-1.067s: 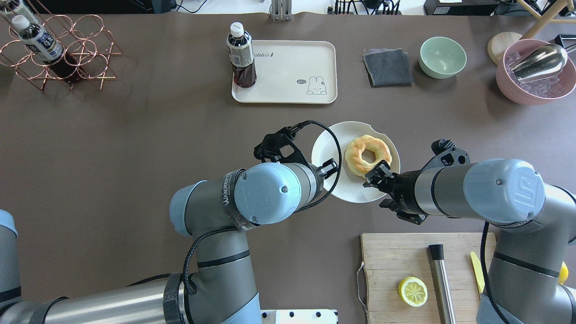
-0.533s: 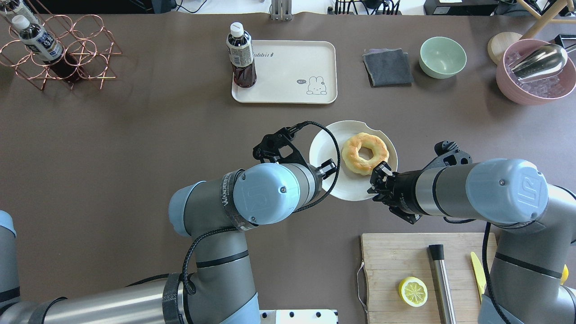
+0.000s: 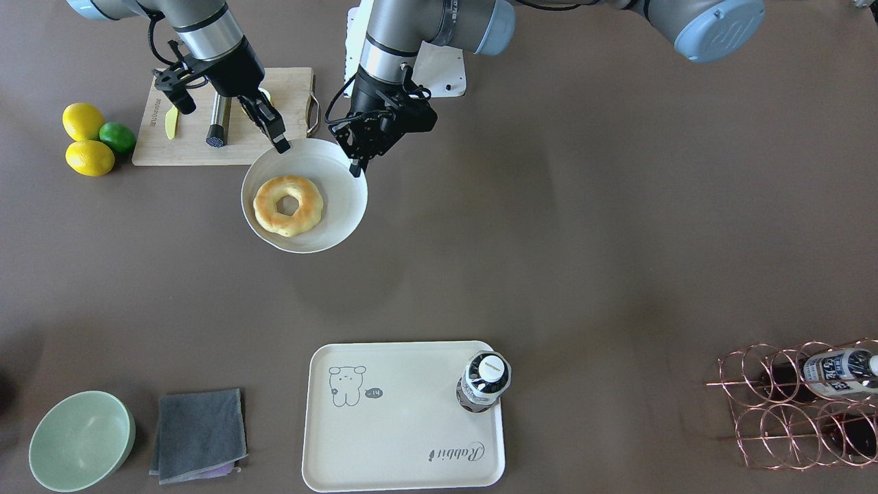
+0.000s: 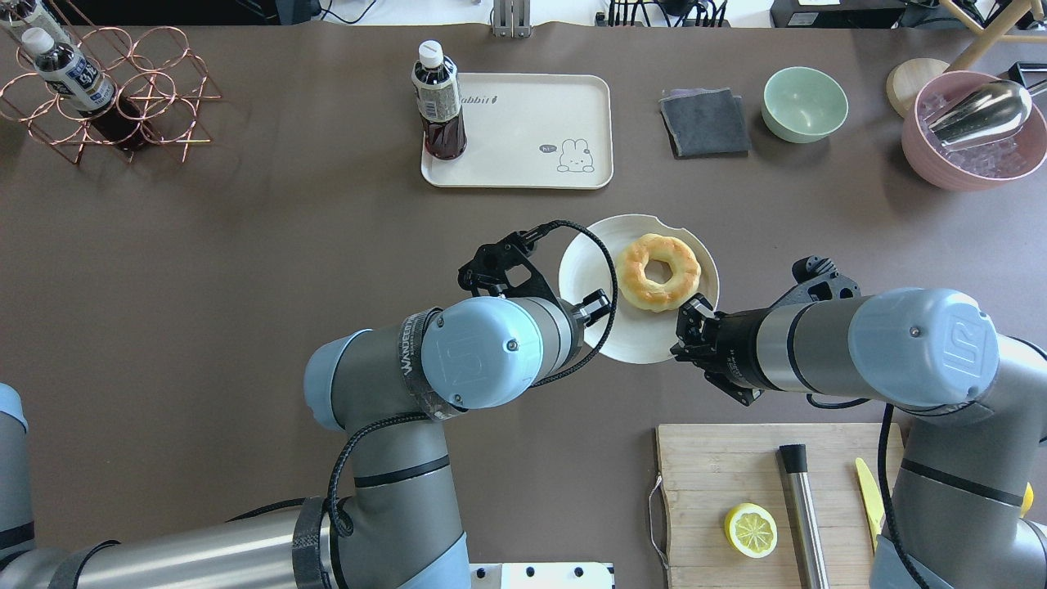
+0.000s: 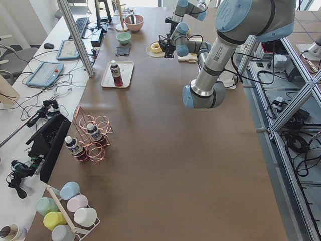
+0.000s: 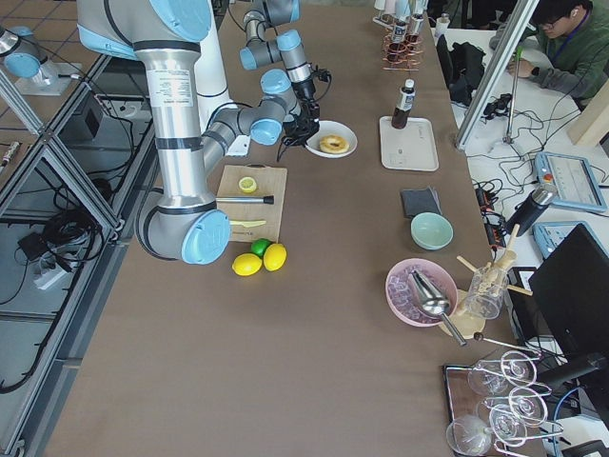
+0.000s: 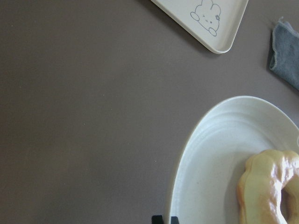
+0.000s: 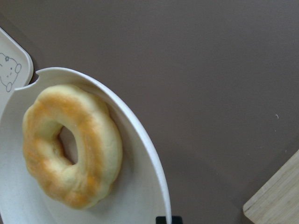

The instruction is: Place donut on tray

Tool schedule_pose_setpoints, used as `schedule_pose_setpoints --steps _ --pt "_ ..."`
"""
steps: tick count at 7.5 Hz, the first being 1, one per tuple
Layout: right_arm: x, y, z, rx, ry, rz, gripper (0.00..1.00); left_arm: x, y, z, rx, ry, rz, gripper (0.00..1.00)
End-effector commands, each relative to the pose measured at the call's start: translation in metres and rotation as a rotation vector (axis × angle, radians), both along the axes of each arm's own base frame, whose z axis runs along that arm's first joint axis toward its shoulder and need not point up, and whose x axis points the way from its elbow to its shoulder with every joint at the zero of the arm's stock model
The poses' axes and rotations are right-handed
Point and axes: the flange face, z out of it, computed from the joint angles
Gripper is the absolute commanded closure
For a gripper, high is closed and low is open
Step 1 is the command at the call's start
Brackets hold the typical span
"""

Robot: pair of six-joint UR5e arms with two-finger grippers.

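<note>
lying on white plate (image 4: 646,337), golden ring-shaped donut (image 4: 658,272) with browned ridges

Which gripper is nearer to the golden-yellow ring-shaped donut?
Right. The right gripper grips the round white plate beside the donut; the left gripper grips its other side, farther off.

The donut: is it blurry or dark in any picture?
Right wrist view: the donut is sharp but dim, the plate greyish. Left wrist view: brighter, only a piece of it at the corner. Front-facing view: clear, evenly lit, a soft shadow on the table below the plate. Side views: too small for detail.
</note>
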Motion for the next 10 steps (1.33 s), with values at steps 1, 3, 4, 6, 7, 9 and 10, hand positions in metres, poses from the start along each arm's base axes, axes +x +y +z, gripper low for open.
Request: schedule_pose_setpoints --steps 1,3,4,6,7,9,10 --pt "0.002 -0.002 -0.001 -0.01 -0.008 0.012 1.0 -0.008 0.001 -0.001 0.011 0.007 0.011 0.89" --pt "0.001 -0.003 0.0 -0.011 -0.007 0.014 1.0 -0.036 0.006 0.014 0.124 -0.026 0.051 0.02" --pt "0.001 -0.005 -0.001 -0.011 -0.007 0.016 1.0 -0.07 0.0 0.028 0.161 -0.032 0.098 0.02" --pt "0.002 -0.012 0.0 -0.012 -0.004 0.029 1.0 -0.147 -0.04 0.062 0.142 -0.026 0.175 0.02" --pt "0.004 -0.026 0.007 -0.019 0.009 0.055 1.0 -0.182 -0.051 0.086 0.189 -0.059 0.218 0.02" --pt "-0.008 -0.095 0.006 -0.034 0.029 0.147 1.0 -0.234 -0.065 0.133 0.241 -0.12 0.286 0.02" --pt "-0.012 -0.132 0.006 -0.055 0.039 0.181 1.0 -0.256 -0.07 0.154 0.287 -0.147 0.332 0.02"
